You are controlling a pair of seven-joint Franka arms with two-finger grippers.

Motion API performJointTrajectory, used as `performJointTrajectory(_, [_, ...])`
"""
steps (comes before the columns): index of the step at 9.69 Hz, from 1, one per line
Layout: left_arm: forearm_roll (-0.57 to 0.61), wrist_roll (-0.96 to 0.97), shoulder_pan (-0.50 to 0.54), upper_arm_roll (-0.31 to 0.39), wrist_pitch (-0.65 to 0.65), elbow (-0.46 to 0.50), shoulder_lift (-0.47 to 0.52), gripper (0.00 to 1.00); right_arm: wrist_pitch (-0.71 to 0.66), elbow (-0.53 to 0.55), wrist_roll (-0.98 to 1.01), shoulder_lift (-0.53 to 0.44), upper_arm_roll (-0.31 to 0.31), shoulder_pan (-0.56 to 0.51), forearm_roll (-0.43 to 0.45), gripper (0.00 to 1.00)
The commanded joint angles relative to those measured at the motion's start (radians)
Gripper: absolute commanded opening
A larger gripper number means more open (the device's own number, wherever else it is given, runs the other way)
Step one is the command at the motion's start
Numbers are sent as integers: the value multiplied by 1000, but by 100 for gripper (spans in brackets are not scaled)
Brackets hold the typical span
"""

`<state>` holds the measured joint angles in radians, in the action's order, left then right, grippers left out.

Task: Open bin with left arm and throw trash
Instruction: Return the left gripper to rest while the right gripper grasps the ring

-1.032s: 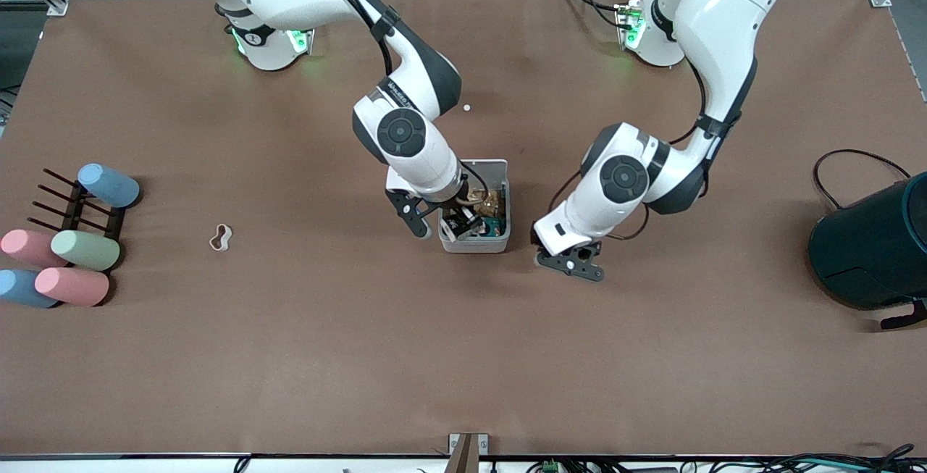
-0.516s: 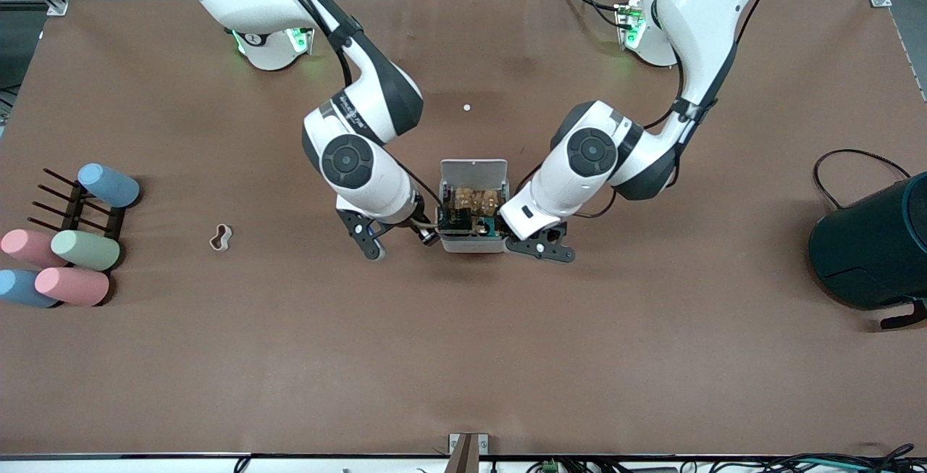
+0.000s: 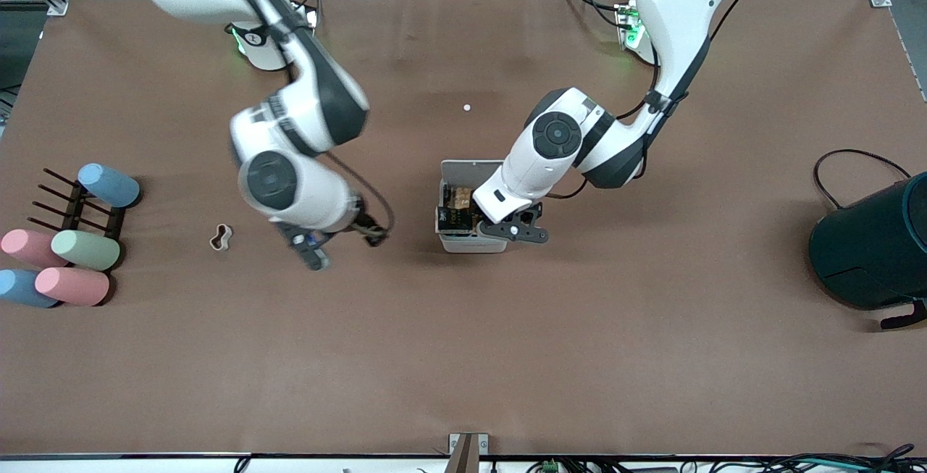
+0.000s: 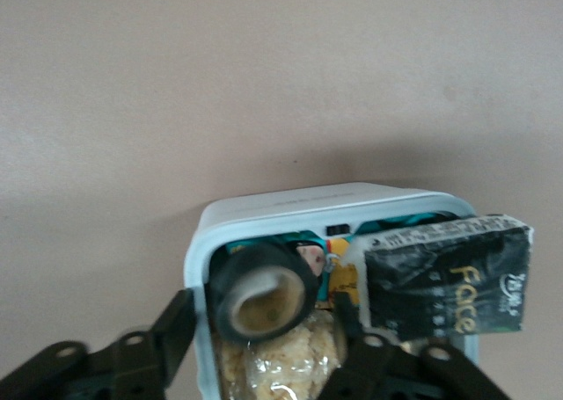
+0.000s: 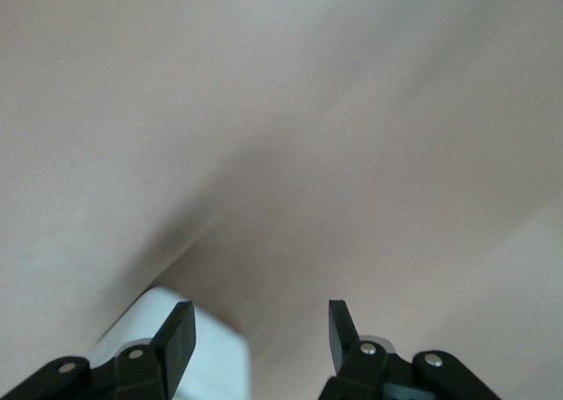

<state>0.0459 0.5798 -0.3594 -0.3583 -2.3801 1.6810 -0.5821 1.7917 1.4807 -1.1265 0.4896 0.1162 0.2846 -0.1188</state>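
Note:
The bin (image 3: 472,243) stands mid-table with its lid (image 3: 463,166) raised on the side farther from the front camera. The black packet (image 3: 450,219) leans in it and pokes over the rim toward the right arm's end; it also shows in the left wrist view (image 4: 449,277). The black ring with beige centre (image 4: 264,290) lies in the bin (image 4: 290,202) on crinkly wrappers. My left gripper (image 3: 518,230) is open and empty over the bin, one finger outside the wall (image 4: 264,334). The wavy ring (image 3: 221,237) lies on the table. My right gripper (image 3: 340,245) is open and empty between ring and bin (image 5: 259,330).
Several pastel cylinders (image 3: 85,250) lie on and beside a black rack (image 3: 72,205) at the right arm's end. A large dark drum (image 3: 873,241) with a looped cable (image 3: 854,158) stands at the left arm's end. A small white speck (image 3: 467,107) lies nearer the bases.
My right gripper let go of the packet in the bin and swung away toward the wavy ring. My left gripper moved from beside the bin to over it.

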Motion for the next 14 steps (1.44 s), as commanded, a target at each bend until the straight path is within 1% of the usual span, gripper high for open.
performJointTrajectory(1, [2, -24, 49, 5, 50, -17, 11, 100, 12, 178, 341, -94, 19, -175, 78, 70])
performJointTrajectory(2, [2, -43, 77, 6, 82, -24, 40, 100, 72, 240, 502, -94, 19, -246, 106, 72])
performJointTrajectory(3, [2, -55, 115, 6, 138, -35, 76, 100, 139, 313, 660, -95, 17, -304, 119, 76])
performJointTrajectory(5, [2, -57, 209, 6, 337, -127, 119, 100, 343, 474, 863, -95, 17, -390, 212, 84])
performJointTrajectory(6, [2, -104, 252, 4, 454, -180, 152, 100, 432, 534, 929, -91, 17, -422, 240, 86])
performJointTrajectory(7, [2, -179, 293, 6, 522, -211, 192, 100, 496, 570, 953, -89, 17, -447, 257, 87])
performJointTrajectory(8, [3, -236, 347, 6, 577, -221, 236, 100, 562, 611, 953, -85, 16, -461, 281, 87])
performJointTrajectory(9, [2, -324, 399, 4, 632, -219, 287, 100, 637, 659, 952, -82, 17, -499, 283, 88])
performJointTrajectory(10, [2, -406, 442, 6, 677, -221, 332, 100, 661, 683, 952, -80, 17, -516, 283, 84])
performJointTrajectory(11, [0, -461, 465, 13, 723, -218, 393, 100, 667, 684, 952, -77, 17, -518, 283, 83])
performJointTrajectory(12, [0, -509, 441, 86, 761, -216, 451, 100, 701, 684, 949, -54, 17, -521, 283, 77])
performJointTrajectory(13, [-9, -537, 391, 173, 783, -218, 479, 100, 741, 682, 946, -28, 17, -527, 283, 53])
performJointTrajectory(14, [-17, -541, 360, 247, 783, -216, 514, 100, 752, 678, 936, -22, 19, -524, 281, 15])
